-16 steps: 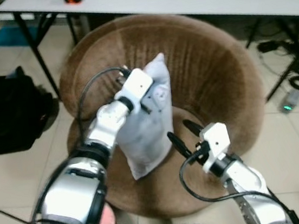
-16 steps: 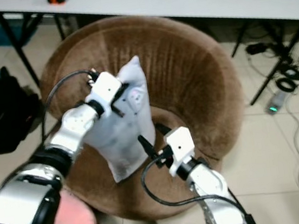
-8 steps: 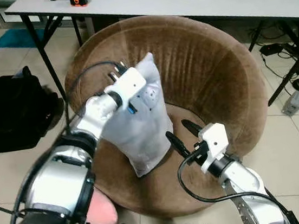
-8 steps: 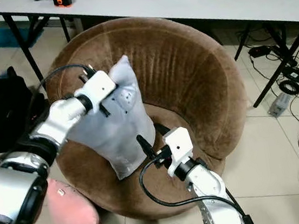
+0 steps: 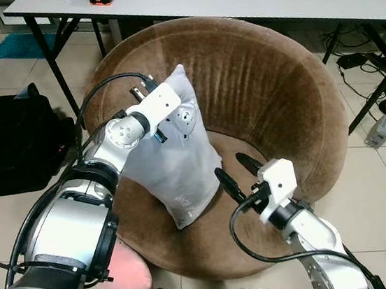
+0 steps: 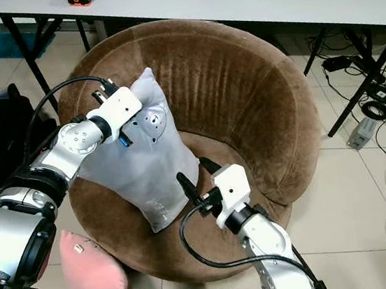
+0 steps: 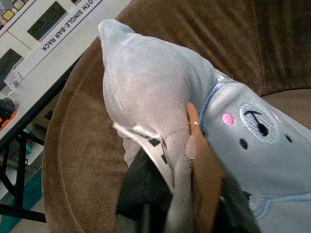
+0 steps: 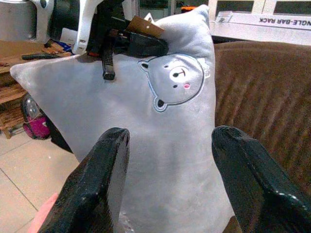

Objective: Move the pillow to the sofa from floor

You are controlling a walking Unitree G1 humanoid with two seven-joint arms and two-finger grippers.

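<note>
The left gripper (image 6: 136, 125) is clamping the top of a grey bear-face plush pillow (image 5: 175, 171), standing it upright on the round brown velvet sofa (image 5: 271, 92); the right gripper (image 5: 241, 174) is hovering, fingers spread, beside it.

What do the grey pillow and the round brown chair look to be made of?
Pillow: soft plush fabric with a matte, velvety nap. It creases where the left gripper pinches it, and a stitched bear face shows on it. Chair: brown short-pile velvet or corduroy-like upholstery, judging by fine ribbing and streaky sheen; the exact fabric is unclear.
</note>
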